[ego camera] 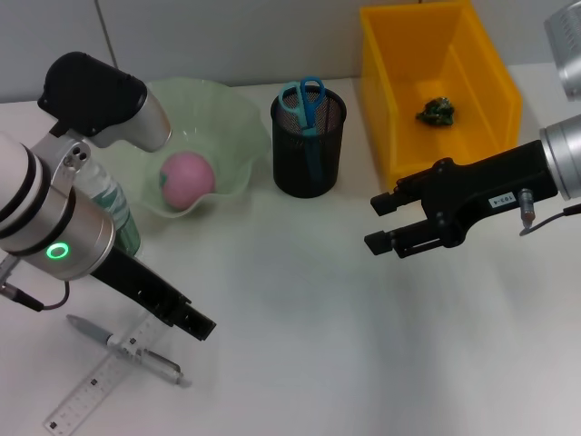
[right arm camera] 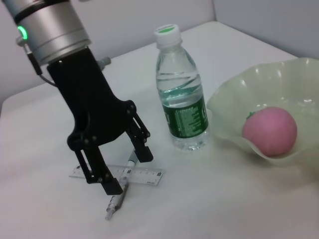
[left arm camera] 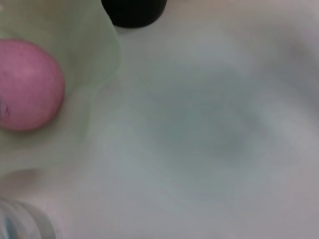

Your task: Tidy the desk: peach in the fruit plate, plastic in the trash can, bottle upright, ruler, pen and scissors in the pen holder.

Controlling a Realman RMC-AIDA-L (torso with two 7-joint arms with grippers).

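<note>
I see the pen point(ego camera: 136, 348) lying flat on the white table point(ego camera: 300, 318), crossing over the clear ruler point(ego camera: 91, 392), the two touching near the table's front left corner. In the right wrist view the pen point(right arm camera: 119, 191) and ruler point(right arm camera: 134, 174) sit directly under the left gripper point(right arm camera: 127, 169), whose black fingers point(right arm camera: 142, 149) are spread apart with nothing between them; one fingertip hangs just above the pen and ruler, and I cannot tell whether it touches them. From the head camera the left gripper point(ego camera: 195, 322) shows only as a black bar above and to the right of the pen.

The bottle point(right arm camera: 182, 99) stands upright just behind the left arm, near the pale green fruit plate point(ego camera: 238, 136). The pink peach point(ego camera: 187, 177) rests inside that plate. The blue scissors point(ego camera: 304, 102) stand handles-up in the black mesh pen holder point(ego camera: 309, 150), just beside the plate. A crumpled dark green bit of plastic point(ego camera: 438, 111) lies on the floor of the yellow trash can point(ego camera: 381, 100).

The right gripper point(ego camera: 379, 222) hovers over bare table in front of the trash can, its fingers parted and holding nothing.
</note>
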